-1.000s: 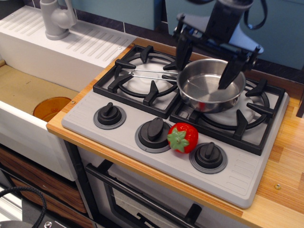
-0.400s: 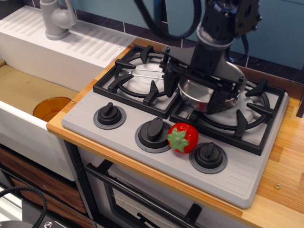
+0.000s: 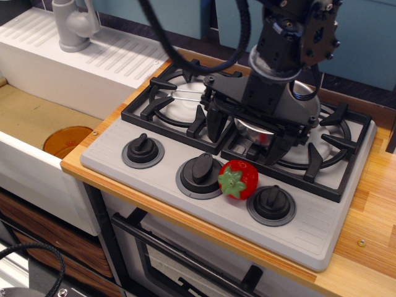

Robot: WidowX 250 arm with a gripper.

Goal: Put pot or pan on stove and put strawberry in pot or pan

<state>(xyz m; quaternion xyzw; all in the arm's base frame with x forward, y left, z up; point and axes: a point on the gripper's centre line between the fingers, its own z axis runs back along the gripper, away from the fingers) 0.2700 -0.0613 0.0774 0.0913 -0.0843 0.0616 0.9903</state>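
Above strawberry [image 3: 239, 179]: fingers [image 3: 215, 124] (spread, empty)

Stove [image 3: 322, 232] is sitting on the counter [image 3: 371, 247], sink [image 3: 37, 117] to its left. Pan [image 3: 260, 131] is resting on the right burner, handle [image 3: 189, 94] reaching left over the left burner. Gripper [image 3: 247, 137] is hanging over the pan's front edge, just behind the strawberry [image 3: 238, 179], which is lying between the middle knob [image 3: 201, 170] and right knob [image 3: 271, 201].

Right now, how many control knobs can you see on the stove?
3, in a row along the stove front: left knob, middle knob touching the strawberry, right knob just past it. None looks hidden by the gripper.
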